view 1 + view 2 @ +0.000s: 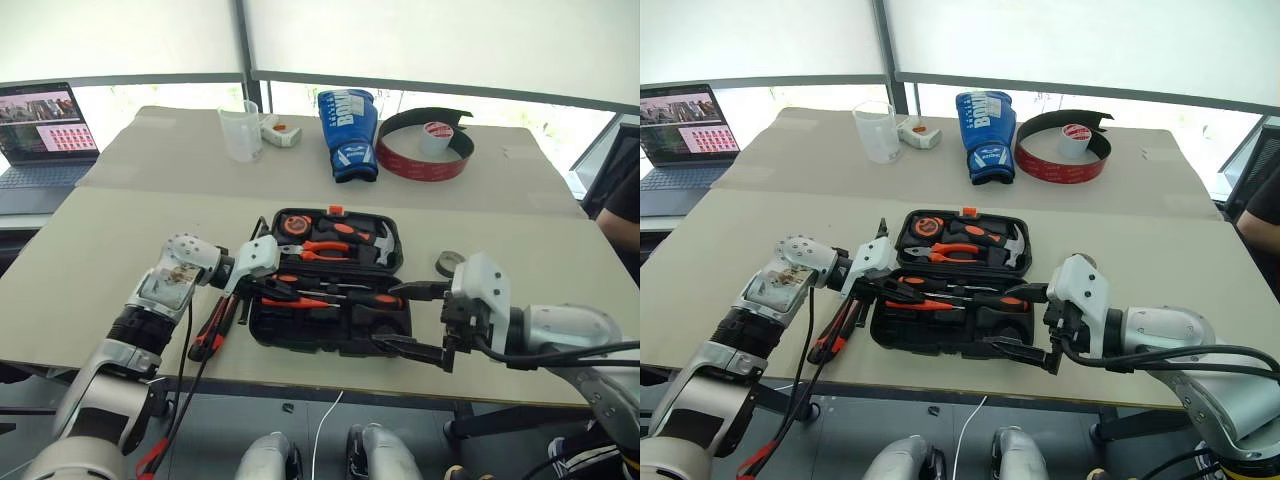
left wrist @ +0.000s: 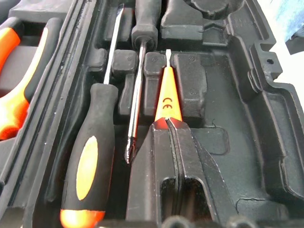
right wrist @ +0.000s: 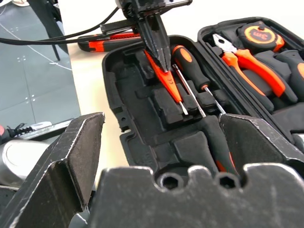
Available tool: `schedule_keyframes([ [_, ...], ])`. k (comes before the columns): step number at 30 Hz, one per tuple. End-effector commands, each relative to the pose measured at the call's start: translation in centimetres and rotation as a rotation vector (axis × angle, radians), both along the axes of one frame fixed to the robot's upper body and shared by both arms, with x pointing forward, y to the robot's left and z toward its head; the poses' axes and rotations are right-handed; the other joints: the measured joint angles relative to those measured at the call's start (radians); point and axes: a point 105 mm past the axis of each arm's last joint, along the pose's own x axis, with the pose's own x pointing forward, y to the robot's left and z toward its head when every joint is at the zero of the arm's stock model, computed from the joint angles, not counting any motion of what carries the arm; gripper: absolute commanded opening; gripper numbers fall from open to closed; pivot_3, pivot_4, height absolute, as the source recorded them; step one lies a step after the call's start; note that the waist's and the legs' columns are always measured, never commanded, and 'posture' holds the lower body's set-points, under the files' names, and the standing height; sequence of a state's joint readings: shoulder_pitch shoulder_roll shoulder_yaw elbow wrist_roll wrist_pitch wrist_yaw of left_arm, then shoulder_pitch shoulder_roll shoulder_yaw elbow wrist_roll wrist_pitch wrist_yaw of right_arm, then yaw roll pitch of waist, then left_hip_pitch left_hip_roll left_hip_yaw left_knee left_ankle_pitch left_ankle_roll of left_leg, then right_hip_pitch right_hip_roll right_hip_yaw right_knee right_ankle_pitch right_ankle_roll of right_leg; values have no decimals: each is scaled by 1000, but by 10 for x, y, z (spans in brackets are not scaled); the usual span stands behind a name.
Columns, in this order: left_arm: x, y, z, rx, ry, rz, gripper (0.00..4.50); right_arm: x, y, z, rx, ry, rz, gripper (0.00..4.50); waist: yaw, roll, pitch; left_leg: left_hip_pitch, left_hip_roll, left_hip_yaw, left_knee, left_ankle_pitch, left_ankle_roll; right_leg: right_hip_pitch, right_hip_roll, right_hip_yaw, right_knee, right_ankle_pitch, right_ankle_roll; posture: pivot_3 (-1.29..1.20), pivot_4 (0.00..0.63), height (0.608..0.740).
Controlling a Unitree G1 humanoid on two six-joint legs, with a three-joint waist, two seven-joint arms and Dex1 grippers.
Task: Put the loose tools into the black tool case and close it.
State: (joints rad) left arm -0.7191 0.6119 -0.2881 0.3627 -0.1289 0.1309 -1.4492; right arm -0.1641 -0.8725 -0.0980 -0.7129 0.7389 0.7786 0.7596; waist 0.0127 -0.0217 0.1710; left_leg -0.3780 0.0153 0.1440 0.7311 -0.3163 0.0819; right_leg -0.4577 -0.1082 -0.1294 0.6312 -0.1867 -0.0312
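Left gripper clenches the slim orange screwdriver, shaft running straight ahead along its case recess; right gripper released.

Silver-grey arms with white wrist housings, black cables trailing beside each. Left end effector and right end effector: black, scuffed fingers, two bolt sockets at base.
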Motion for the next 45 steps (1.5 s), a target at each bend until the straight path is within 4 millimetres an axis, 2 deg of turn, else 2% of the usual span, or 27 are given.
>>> schedule_keyframes([
  [1, -3, 6, -14, 34, 16, 17, 46, 1, 0, 12, 25, -33, -1, 4500, 0, 1, -1, 1, 0, 0, 0, 0, 0, 0, 0, 0, 0, 0, 0, 0, 150, 727],
  [13, 1, 10, -27, 26, 39, 79, 46, 2, 0, 14, 21, -31, 14, 4500, 1, 0, -5, 3, 0, 0, 0, 0, 1, 2, -1, 1, 0, 0, 0, 0, 150, 727],
  [17, 2, 14, -15, -21, 26, 120, 46, 2, 2, 15, 19, -35, 36, 4500, 0, 0, -6, 3, 0, 0, 0, 0, 1, 2, -2, 1, 0, 0, 0, 0, 150, 727],
  [20, 3, 28, 10, -80, -6, 196, 723, 3, 5, 18, 21, -40, 67, 4500, -5, 0, -6, 3, 0, 0, 0, 0, 1, 1, -1, 2, 1, 0, 0, 0, 150, 727],
  [21, 1, 35, 22, -115, -16, 226, 1098, 4, 6, 19, 22, -42, 80, 4500, -7, 0, -6, 3, 1, 0, 0, 0, 1, 1, -1, 2, 1, 0, 0, 0, 150, 727],
  [25, -28, 68, 61, -234, -14, 367, 2607, 10, 9, 23, 36, -46, 123, 4500, -15, 0, -5, 2, 2, 0, -2, 0, 0, -1, 0, 1, 0, 0, -1, 0, 150, 727],
  [28, -50, 95, 67, -236, -23, 506, 3696, 11, 13, 23, 34, -38, 171, 4500, -18, 0, -5, 2, 1, 0, -2, 0, 0, 0, -1, 1, -1, 0, -1, 0, 150, 727],
  [30, -72, 122, 54, -207, -2, 670, 4383, 11, 17, 21, 19, -42, 225, 4500, -17, 1, -5, 2, 0, 0, -3, -1, 0, 0, -2, 1, -1, -1, -1, 0, 150, 727],
  [32, -90, 139, 43, -179, 26, 790, 4448, 12, 20, 19, 2, -49, 262, 4500, -23, 1, -5, 3, 0, 0, -3, -1, 0, 0, -3, 2, -2, -1, -1, 0, 150, 727],
  [35, -113, 152, 20, -123, 55, 920, 4448, 14, 23, 19, -10, -60, 305, 4500, -13, 1, -4, 3, 0, 0, -4, -1, -1, 0, -3, 1, -2, -1, 0, 0, 150, 727],
  [36, -119, 155, 14, -108, 67, 968, 4448, 16, 24, 19, -9, -63, 314, 4500, -8, 1, -4, 4, 0, 0, -4, -6, -9, 0, -3, 0, -2, -1, 0, 0, 150, 727],
  [37, -123, 155, 10, -109, 77, 997, 4448, 17, 25, 19, -8, -66, 319, 4500, -3, 1, -4, 4, 0, 0, -4, -6, -10, 0, -4, 0, -2, -1, 0, 0, 150, 727],
  [39, -122, 149, 7, -125, 86, 1024, 4448, 18, 26, 19, -7, -67, 326, 4500, 11, 1, -4, 5, 0, 0, -4, -7, -11, 1, -5, 0, -2, -1, 0, 0, 150, 727],
  [45, -93, 140, 6, -174, 133, 1125, 4448, 15, 28, 18, -5, -66, 335, 4500, 25, 1, -4, 4, -1, -1, -4, -7, -11, 1, -5, 0, -1, 0, -1, 0, 150, 727],
])
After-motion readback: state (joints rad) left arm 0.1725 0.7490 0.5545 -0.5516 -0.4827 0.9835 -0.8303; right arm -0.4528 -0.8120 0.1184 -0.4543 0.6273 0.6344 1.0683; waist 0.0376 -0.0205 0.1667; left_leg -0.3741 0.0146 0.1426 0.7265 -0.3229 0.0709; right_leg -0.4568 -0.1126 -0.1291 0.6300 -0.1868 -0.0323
